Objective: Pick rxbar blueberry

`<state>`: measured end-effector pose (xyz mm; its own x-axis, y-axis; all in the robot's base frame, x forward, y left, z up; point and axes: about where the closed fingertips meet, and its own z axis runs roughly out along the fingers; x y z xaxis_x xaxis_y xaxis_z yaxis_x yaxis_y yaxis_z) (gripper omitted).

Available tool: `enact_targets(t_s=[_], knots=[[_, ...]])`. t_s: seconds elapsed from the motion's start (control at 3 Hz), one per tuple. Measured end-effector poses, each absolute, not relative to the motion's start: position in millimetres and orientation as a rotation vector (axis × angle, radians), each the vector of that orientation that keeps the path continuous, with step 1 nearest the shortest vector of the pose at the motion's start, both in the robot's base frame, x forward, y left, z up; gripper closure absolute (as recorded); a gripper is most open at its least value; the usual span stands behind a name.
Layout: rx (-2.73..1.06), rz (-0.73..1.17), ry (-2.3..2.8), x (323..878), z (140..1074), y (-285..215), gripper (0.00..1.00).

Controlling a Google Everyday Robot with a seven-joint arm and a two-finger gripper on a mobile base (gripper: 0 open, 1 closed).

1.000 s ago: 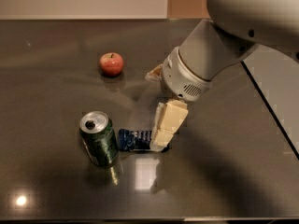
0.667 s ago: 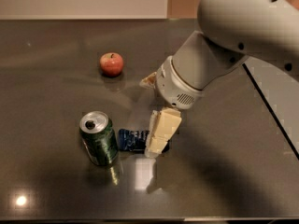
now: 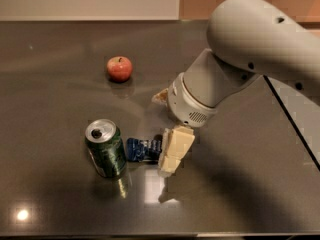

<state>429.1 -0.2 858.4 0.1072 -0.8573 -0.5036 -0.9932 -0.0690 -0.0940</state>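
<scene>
The rxbar blueberry [image 3: 141, 149], a flat bar in a dark blue wrapper with white lettering, lies on the dark table [image 3: 60, 109] just right of the green soda can. My gripper [image 3: 170, 156], cream-coloured below the big grey wrist, is down at the bar's right end and covers that end. The bar's left part shows between the can and the gripper. I cannot see whether the gripper touches the bar.
A green soda can [image 3: 105, 149] stands upright right beside the bar's left end. A red apple [image 3: 120, 68] sits further back on the left. The table's right edge [image 3: 290, 119] runs diagonally, with pale floor beyond it.
The arm has moved down, and the gripper still sits over the bar's right end. The bar, can and apple have not moved.
</scene>
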Motion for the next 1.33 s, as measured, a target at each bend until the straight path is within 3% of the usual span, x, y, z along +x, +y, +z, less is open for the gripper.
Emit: enact_targets(t_s=[0.67, 1.33], knots=[[-1.98, 0.445, 1.839, 428, 840, -5, 0.0], [-1.984, 0.451, 1.844, 427, 834, -4, 0.41]])
